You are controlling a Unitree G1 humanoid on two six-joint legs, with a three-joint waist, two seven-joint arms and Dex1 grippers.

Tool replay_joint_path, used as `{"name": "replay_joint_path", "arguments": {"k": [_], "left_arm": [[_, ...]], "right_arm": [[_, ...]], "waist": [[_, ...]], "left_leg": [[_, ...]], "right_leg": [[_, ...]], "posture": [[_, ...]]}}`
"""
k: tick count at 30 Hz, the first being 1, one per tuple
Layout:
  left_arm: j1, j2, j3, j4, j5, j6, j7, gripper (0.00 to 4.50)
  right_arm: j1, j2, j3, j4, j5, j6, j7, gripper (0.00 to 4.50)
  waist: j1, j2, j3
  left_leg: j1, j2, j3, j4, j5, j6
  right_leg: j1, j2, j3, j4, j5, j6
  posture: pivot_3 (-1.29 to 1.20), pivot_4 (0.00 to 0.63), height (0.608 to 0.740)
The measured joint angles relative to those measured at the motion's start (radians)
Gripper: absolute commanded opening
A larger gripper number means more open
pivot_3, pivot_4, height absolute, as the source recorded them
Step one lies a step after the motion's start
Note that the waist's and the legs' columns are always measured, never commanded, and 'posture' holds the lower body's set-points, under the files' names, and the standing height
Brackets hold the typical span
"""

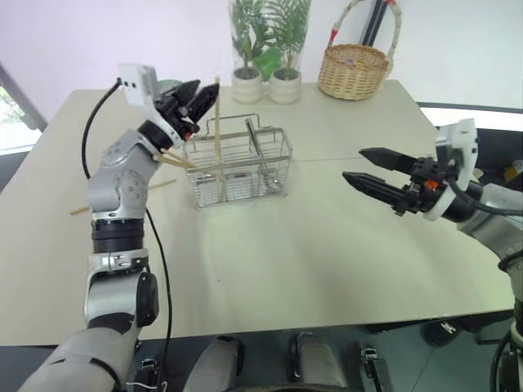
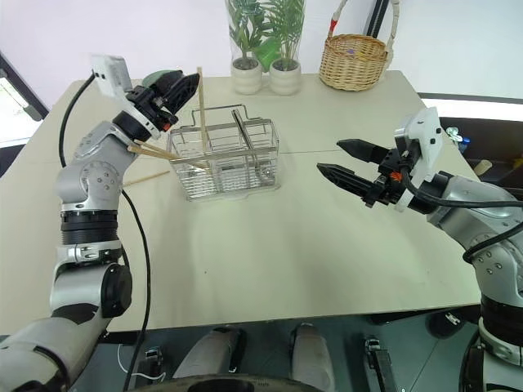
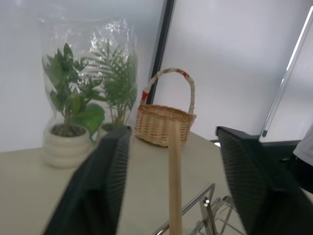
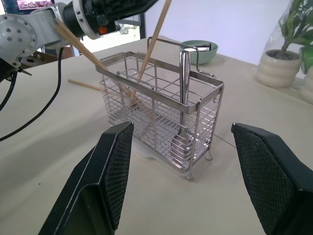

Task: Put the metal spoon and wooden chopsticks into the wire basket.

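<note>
Wooden chopsticks [image 2: 200, 110] stand in the wire basket [image 2: 225, 159], one upright between the left gripper [image 2: 176, 88]'s spread fingers, touching neither! Metal spoon [image 4: 182, 98] sits inside. Right gripper [image 2: 341, 162] hangs open, right. One stick [image 1: 122, 198] lies left; a careless withdrawal could tip the basket.

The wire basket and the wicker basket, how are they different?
The wire basket is shiny silver metal and box-shaped; the wicker basket is tan, woven and round. The wire basket holds the metal spoon and wooden chopsticks; the wicker basket sits farther back by the potted plants. Both stand on the table and have handles.
</note>
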Motion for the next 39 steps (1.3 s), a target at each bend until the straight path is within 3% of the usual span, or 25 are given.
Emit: {"name": "replay_joint_path", "arguments": {"k": [6,10,12,17,22,26,39], "left_arm": [[0.004,0.114,0.004,-0.057,-0.032,0.088,-0.022,4.12],[0.009,0.342,-0.020,-0.022,0.007,0.107,-0.172,4.12],[-0.003,0.462,-0.065,0.076,0.076,0.054,-0.277,4.12],[-0.102,0.598,-0.176,0.459,0.257,-0.134,-0.468,4.12],[-0.190,0.614,-0.313,0.778,0.448,-0.345,-0.591,4.12],[-0.224,0.588,-0.372,0.927,0.553,-0.453,-0.619,4.12],[-0.217,0.468,-0.404,1.096,0.716,-0.561,-0.482,4.12]], "right_arm": [[-0.011,-0.001,0.000,0.017,-0.003,0.000,0.012,3.30],[-0.009,-0.008,0.000,0.021,-0.012,-0.004,0.036,3.30],[-0.009,-0.010,0.000,0.034,-0.015,-0.012,0.053,3.30],[-0.012,-0.009,0.011,0.048,-0.037,-0.024,0.075,3.30],[-0.018,-0.009,0.022,0.048,-0.041,-0.023,0.085,3.30],[-0.012,-0.029,0.015,0.041,-0.025,0.008,0.089,3.30],[0.017,-0.133,-0.081,-0.005,0.121,0.182,0.043,3.30]], "waist": [[-0.003,0.001,0.000],[-0.008,0.001,0.001],[-0.005,0.002,0.001],[0.002,0.002,0.001],[-0.001,0.002,0.001],[-0.002,0.001,0.001],[-0.003,0.001,0.001]], "left_leg": [[0.000,0.000,0.000,-0.001,0.000,0.000],[0.001,0.000,0.000,-0.001,0.000,0.000],[0.001,0.000,0.001,-0.002,0.000,0.000],[0.000,0.000,0.000,-0.001,-0.001,0.001],[0.000,0.000,0.000,-0.002,-0.001,0.001],[-0.001,0.000,0.000,-0.002,-0.001,0.002],[-0.001,0.000,0.000,-0.002,-0.002,0.003]], "right_leg": [[0.000,0.001,0.000,0.000,0.000,0.000],[-0.001,0.001,0.000,0.001,0.000,0.000],[-0.001,0.001,0.000,0.001,0.000,0.000],[0.000,0.001,0.000,-0.001,0.000,0.000],[-0.001,0.000,0.000,0.000,0.000,0.000],[-0.002,0.000,0.000,0.000,0.000,0.000],[-0.002,0.000,0.000,0.000,0.000,0.000]], "posture": [[0.00,0.150,0.704],[0.00,0.150,0.704],[0.00,0.150,0.704],[0.00,0.150,0.704],[0.00,0.150,0.704],[0.00,0.150,0.704],[0.00,0.150,0.704]]}}
